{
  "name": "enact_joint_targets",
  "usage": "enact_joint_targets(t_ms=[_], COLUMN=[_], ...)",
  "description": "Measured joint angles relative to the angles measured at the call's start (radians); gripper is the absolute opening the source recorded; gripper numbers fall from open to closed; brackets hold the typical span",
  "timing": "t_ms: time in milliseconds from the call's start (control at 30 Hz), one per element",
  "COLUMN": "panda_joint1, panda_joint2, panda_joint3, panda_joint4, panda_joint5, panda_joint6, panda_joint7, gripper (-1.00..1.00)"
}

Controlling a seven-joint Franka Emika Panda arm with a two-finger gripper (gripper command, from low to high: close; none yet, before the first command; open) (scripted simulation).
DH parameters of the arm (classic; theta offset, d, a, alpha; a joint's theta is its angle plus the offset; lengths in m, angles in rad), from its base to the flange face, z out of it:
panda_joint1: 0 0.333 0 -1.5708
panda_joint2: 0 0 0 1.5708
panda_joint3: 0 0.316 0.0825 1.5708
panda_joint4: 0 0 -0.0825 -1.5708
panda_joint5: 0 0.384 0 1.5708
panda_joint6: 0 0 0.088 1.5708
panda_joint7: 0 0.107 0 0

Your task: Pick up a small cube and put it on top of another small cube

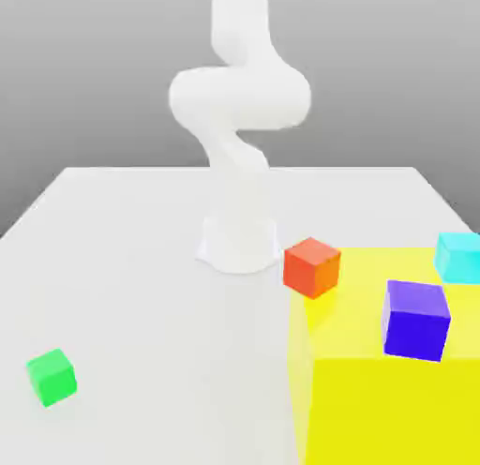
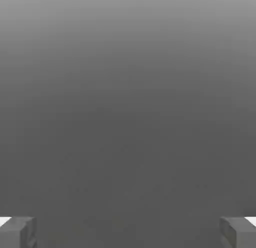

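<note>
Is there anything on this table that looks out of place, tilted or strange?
Nothing is damaged or spilled. The green cube sits alone on the white table, at the exterior view's left. The orange-red cube, blue-purple cube and cyan cube cluster on or beside the yellow block.

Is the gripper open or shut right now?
Open. In the hand view the gripper has its two fingers far apart with nothing between them.
</note>
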Motion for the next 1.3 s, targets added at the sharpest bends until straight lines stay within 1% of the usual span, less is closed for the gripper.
enact_joint_targets(t_ms=[300, 500, 633, 800, 900, 1000, 1033, 1233, 1300], panda_joint1=[-0.123, -0.192, -0.259, -0.335, -0.374, -0.419, -0.427, -0.431, -0.419], panda_joint2=[0.331, 0.548, 0.695, 0.881, 0.991, 1.099, 1.118, 1.127, 1.089], panda_joint3=[-0.082, -0.153, -0.193, -0.203, -0.174, -0.121, -0.113, -0.107, -0.123], panda_joint4=[-0.078, -0.129, -0.163, -0.205, -0.199, -0.178, -0.175, -0.173, -0.181], panda_joint5=[-0.026, -0.011, 0.029, 0.110, 0.167, 0.214, 0.221, 0.222, 0.205], panda_joint6=[0.147, 0.244, 0.309, 0.387, 0.458, 0.542, 0.557, 0.564, 0.534], panda_joint7=[0.088, 0.123, 0.125, 0.105, 0.071, 0.036, 0.031, 0.030, 0.043], gripper=[0.00, 0.00, 0.00, 0.00, 0.00, 0.00, -1.00, -1.00, -1.00])
